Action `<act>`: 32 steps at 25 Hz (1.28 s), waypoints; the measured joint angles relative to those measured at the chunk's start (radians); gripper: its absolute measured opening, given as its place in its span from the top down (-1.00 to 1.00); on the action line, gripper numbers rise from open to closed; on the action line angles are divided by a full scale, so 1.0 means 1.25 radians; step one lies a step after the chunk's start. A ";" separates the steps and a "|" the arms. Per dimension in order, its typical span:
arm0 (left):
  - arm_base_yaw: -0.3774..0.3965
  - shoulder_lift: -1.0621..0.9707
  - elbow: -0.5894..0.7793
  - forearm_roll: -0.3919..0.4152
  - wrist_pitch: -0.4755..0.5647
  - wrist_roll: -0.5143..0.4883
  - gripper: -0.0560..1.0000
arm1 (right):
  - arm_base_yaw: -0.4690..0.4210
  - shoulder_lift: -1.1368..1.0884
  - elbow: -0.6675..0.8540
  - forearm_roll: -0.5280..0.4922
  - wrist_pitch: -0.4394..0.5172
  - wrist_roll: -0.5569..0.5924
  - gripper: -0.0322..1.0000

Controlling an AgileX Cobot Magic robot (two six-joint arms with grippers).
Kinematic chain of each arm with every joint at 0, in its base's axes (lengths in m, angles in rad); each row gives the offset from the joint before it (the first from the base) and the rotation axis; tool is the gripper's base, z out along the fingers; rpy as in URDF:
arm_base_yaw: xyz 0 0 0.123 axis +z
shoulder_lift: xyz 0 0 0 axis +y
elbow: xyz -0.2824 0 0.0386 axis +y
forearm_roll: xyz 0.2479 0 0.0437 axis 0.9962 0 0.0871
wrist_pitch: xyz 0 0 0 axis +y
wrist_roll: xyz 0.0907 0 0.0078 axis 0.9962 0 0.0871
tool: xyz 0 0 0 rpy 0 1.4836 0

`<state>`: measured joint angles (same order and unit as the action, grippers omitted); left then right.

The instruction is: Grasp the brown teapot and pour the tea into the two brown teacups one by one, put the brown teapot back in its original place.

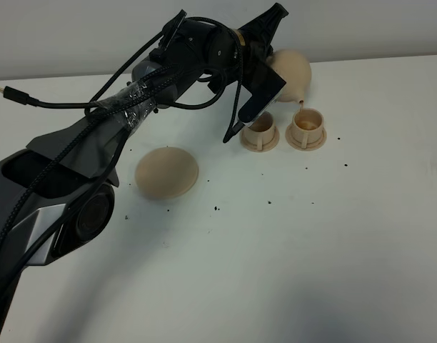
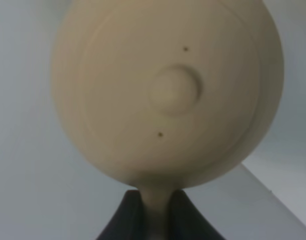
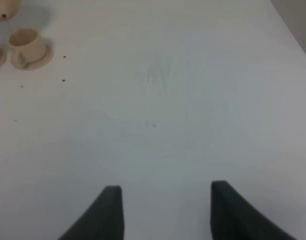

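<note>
The teapot (image 1: 293, 71) hangs tipped in the air near the back edge of the table (image 1: 290, 271), just in front of the wall (image 1: 97, 32), its spout down over the right cup (image 1: 306, 130). A thin thread of tea (image 1: 302, 106) runs from the spout into that cup. The left claw (image 2: 155, 222) is closed tight on the handle (image 2: 155, 200), one dark finger on each side of it, and the pot's lidded top fills the left wrist view. The left cup (image 1: 260, 134) stands just beside the right one. The claw's housing hangs over its rim and hides part of it, so there is little room on that side. The big saucer (image 1: 166, 173) lies bare, well apart from the cups and nearer the front, with the left arm stretched above and behind it. A cable (image 1: 33, 100) trails over the table's back left part. The right claw (image 3: 168, 200) hangs over bare table with its jaws wide apart and nothing between them. The right cup and the spout sit far off at the corner of its view. The front and right of the white tabletop are open, marked only by scattered dark specks (image 1: 216, 209). The wall is plain grey.
</note>
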<state>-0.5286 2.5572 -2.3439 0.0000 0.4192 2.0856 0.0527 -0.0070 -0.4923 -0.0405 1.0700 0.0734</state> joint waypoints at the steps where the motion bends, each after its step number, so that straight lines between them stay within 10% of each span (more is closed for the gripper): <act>1: -0.002 0.000 0.000 0.004 0.000 0.000 0.59 | 0.000 0.000 0.000 0.000 0.000 0.000 0.11; 32: -0.023 0.034 0.002 0.042 -0.072 0.000 0.59 | 0.000 0.000 0.000 0.000 0.000 -0.001 0.11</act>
<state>-0.5575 2.5995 -2.3419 0.0524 0.3296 2.0856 0.0527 -0.0070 -0.4923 -0.0405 1.0700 0.0724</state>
